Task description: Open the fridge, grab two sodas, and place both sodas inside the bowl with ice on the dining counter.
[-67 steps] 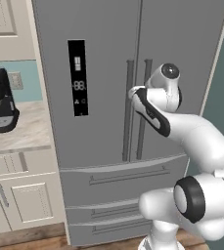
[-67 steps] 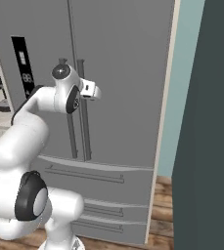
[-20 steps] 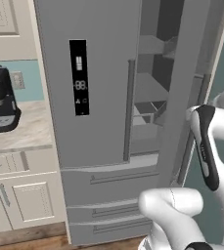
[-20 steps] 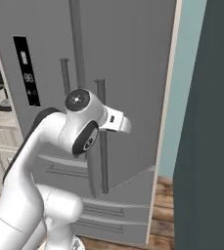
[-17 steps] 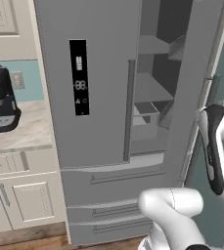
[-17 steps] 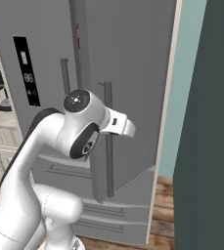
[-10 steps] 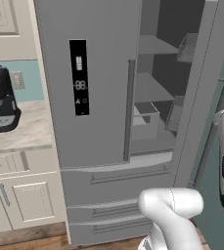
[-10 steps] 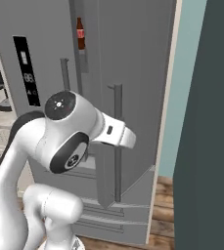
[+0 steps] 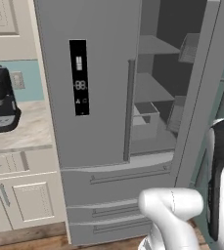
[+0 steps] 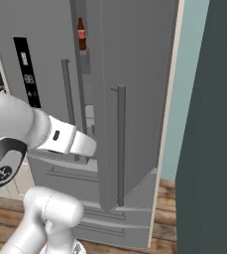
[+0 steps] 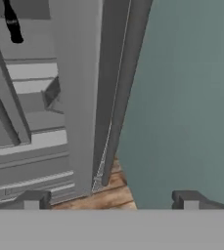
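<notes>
Hand view, nearest first: the gripper (image 11: 108, 199) shows two small dark fingertips (image 11: 34, 199) set wide apart with nothing between them, so the jaws are open and empty. Just beyond them stands the edge of the open right door (image 11: 111, 93) of the fridge (image 9: 99, 73), a smooth matte grey slab, with wood-plank floor (image 11: 113, 193) at its foot and a flat teal wall (image 11: 191, 97) to one side. Right base view: the door is swung out, its long straight bar handle (image 10: 120, 144) vertical on the outer face. Left base view: the interior is exposed, with flat grey shelves (image 9: 152, 90), a boxy drawer bin (image 9: 145, 119) and door baskets. Farther in, high in the compartment, one soda (image 10: 82, 34) stands upright: a dark-brown, narrow-necked bottle with a red label. A second bottle cannot be made out. Judged progress: opening the fridge is done; both sodas remain to be grasped, and placement in the ice bowl has not begun. A black coffee machine (image 9: 3, 100) sits on the marbled wall table (image 9: 20, 132) to the left.
</notes>
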